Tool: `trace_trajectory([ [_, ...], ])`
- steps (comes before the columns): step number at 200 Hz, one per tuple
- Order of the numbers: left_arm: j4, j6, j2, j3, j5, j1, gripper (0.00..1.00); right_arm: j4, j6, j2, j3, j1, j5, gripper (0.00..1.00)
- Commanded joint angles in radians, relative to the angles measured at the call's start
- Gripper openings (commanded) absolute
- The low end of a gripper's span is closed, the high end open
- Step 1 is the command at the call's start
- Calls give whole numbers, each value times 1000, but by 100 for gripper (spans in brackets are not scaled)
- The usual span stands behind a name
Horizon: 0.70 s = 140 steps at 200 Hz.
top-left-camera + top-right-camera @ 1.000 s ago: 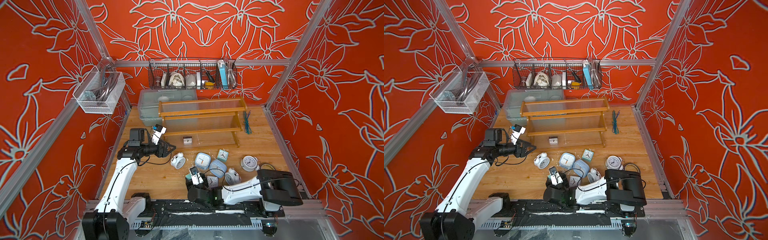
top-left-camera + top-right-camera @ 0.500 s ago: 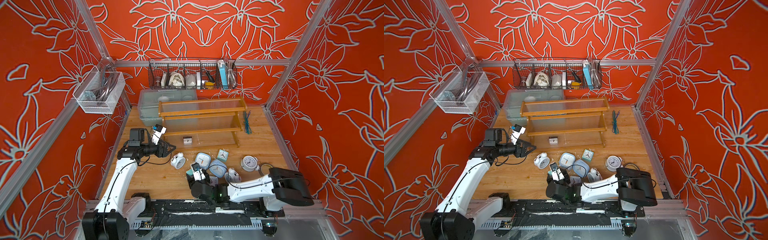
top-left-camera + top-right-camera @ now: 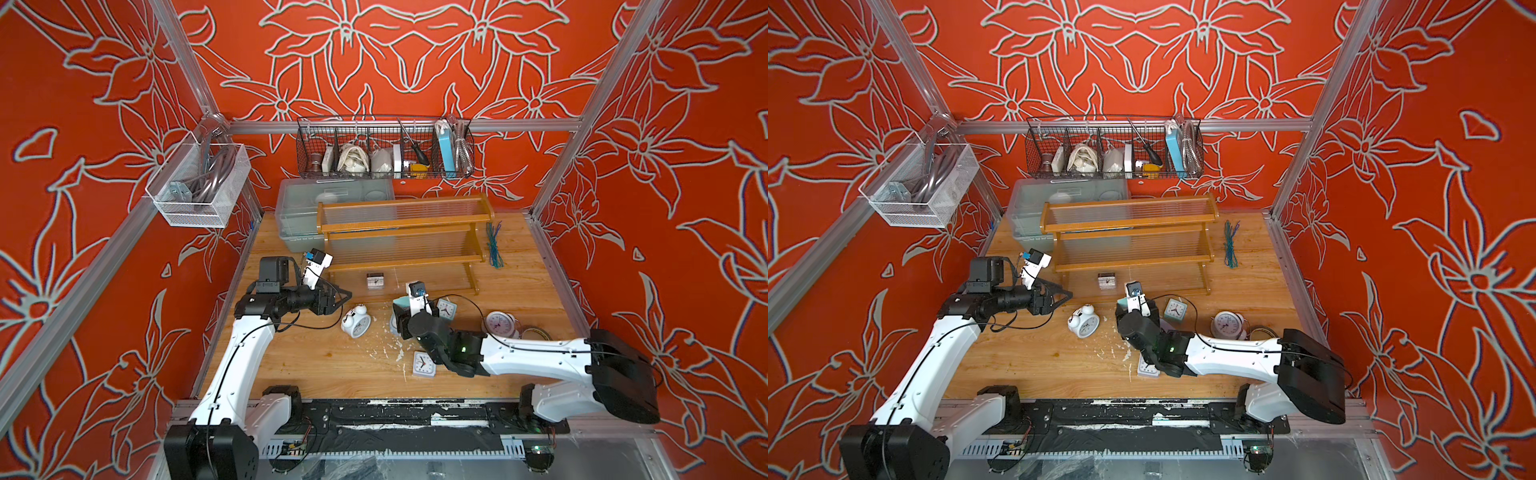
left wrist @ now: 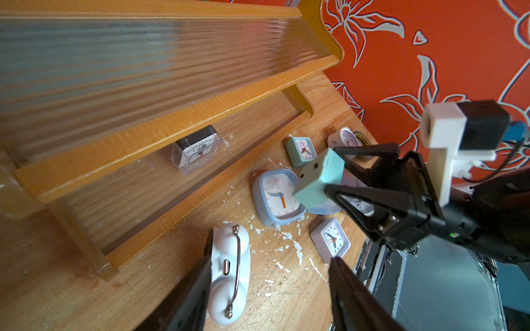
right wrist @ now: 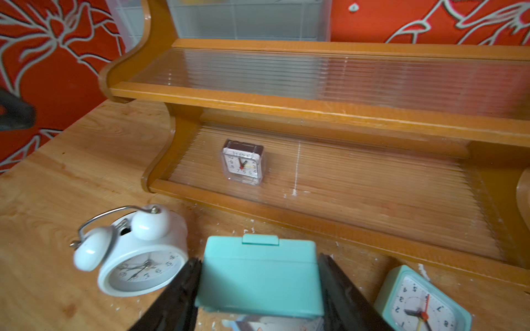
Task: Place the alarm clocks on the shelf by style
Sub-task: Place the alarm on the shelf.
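Right wrist: shelf (image 5: pixel 286 106) holds grey clock (image 5: pixel 243 164); right gripper (image 5: pixel 259 261) pinches teal clock (image 5: pixel 258 278) (left gripper (image 4: pixel 272 259) spread).

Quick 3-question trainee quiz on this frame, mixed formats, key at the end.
1. True or false: the right gripper grips a teal clock.
2. How many clocks stand on the shelf?
3. The left gripper is: A) shut; B) open and empty; C) out of view.
Key: 1 true. 2 one, a small clear-cased clock on the bottom tier. 3 B.
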Motion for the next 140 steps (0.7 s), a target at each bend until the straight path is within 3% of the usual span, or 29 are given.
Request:
trace_trajectory([
  [1,9,-3,-16,-14,-2,-5,66,55,-51,19,7,-48,-52,54],
  [59,6,-3,-18,-13,-7,-5,66,213,-80,164,40,-141,-115,54],
  [140,1,-3,-21,-11,-12,-5,66,344,-118,347,120,-192,-91,53],
])
